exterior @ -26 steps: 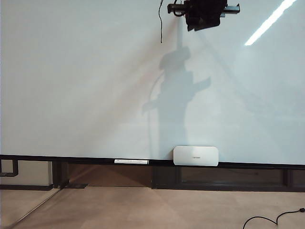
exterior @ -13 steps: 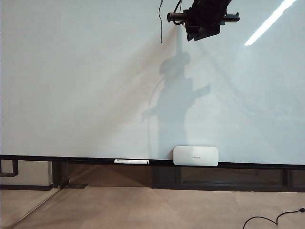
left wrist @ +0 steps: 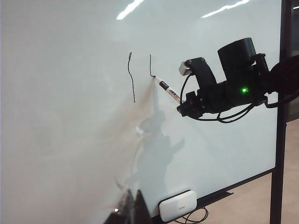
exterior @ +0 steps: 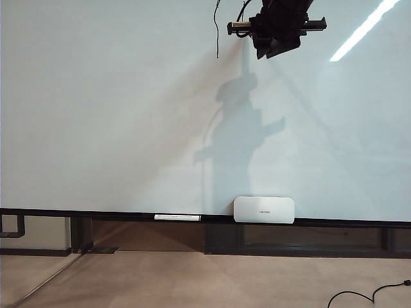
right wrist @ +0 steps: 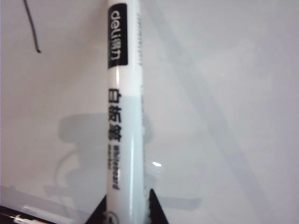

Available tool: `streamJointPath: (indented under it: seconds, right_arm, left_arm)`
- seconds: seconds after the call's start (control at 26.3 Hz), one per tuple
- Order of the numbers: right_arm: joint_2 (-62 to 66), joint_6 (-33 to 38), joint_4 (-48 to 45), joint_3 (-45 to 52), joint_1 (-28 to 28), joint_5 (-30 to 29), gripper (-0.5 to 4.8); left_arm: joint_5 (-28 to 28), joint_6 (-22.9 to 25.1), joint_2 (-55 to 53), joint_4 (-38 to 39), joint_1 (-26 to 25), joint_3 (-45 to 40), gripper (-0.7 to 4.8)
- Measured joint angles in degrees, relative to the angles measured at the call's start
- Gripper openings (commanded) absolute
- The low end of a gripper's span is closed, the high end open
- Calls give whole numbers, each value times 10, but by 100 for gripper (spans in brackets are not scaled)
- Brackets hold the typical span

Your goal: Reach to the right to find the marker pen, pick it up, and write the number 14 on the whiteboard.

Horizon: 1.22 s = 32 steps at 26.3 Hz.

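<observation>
Against whiteboard point(left wrist: 70, 140), right hand point(left wrist: 183, 106) gripping marker pen point(right wrist: 122, 116), left hand barely seen.

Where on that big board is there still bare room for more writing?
Nearly all of the whiteboard is bare: the whole left side, and the middle down to the ledge with its white box. Only the top is crowded, where the right gripper holds the marker by the two strokes. The left gripper is out of the exterior view.
</observation>
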State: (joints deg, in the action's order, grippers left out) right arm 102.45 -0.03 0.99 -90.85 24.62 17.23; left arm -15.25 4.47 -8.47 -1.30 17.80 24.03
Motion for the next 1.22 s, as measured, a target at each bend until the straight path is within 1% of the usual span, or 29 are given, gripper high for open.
streamJointPath:
  seconds: [0.27,0.3,0.57,0.65,0.8,0.95,1.22]
  right_arm:
    - [0,21,31,0,0,72,-2]
    - [0,22,33,0,2,84,-2]
    - [-30,26,45,3,7,98,-2]
    - [-56,26,43,2,15,97,-2]
    - [-80,12,5,2,23,82,-2]
    - [-77,-10,-8,1,16,75,-2]
    - [-69,-14,-16,0,3,50,-2]
  left_arm:
    - [0,0,0,-2,0,0,-6]
    - [0,8,0,-2,0,0,-6]
    - [0,15,0,-2,0,0,-6]
    - [0,15,0,-2,0,0,-6]
    - [0,15,0,-2,0,0,-6]
    - [0,15,0,-2,0,0,-6]
    - [0,15,0,-2,0,0,-6]
